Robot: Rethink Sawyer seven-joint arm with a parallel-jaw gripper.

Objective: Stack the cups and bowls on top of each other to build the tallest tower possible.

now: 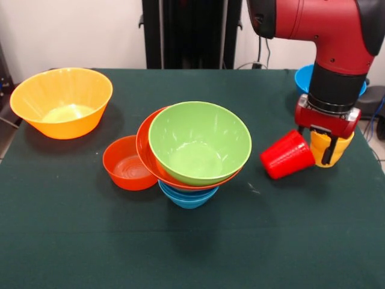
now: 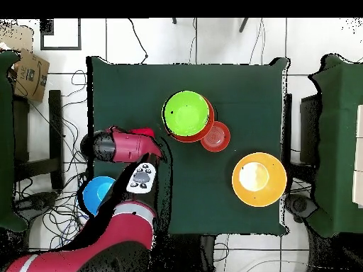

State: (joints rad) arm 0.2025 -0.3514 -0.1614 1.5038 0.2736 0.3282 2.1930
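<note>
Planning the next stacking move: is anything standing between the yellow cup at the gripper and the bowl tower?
Yes. The red cup, tipped on its side, lies between the yellow cup at the gripper and the tower, beside the yellow cup. Otherwise bare cloth.

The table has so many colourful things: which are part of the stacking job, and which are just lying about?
For the job: tower of green, red-orange and blue bowls; small red-orange bowl; orange bowl; blue bowl; red cup on its side; yellow cup at the gripper.

Lying about: cardboard box; floor cables.
</note>
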